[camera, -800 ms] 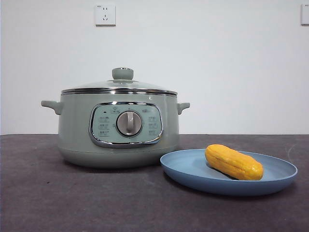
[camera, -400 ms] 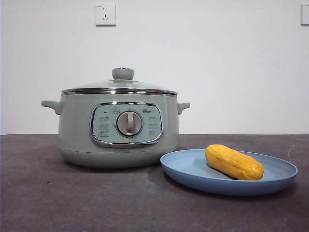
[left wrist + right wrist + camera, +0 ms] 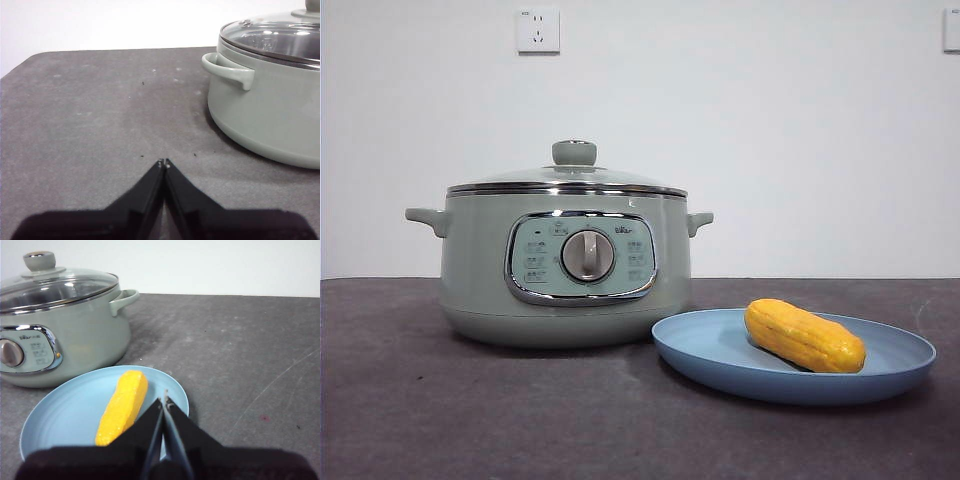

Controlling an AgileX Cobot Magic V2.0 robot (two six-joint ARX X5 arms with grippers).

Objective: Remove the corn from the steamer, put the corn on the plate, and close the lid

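Observation:
The yellow-orange corn (image 3: 805,335) lies on the light-blue plate (image 3: 720,355), to the right of the sage-green steamer (image 3: 565,265). The glass lid (image 3: 570,178) with its green knob sits closed on the steamer. In the right wrist view the corn (image 3: 122,407) and plate (image 3: 60,415) are just beyond my right gripper (image 3: 164,399), whose jaws are shut and empty. My left gripper (image 3: 163,162) is shut over bare table, apart from the steamer (image 3: 270,110) and its lid (image 3: 275,37). Neither gripper shows in the front view.
A dark grey table (image 3: 470,410) carries everything. A white wall with a socket (image 3: 538,30) stands behind. The table's far rounded corner (image 3: 35,57) shows in the left wrist view.

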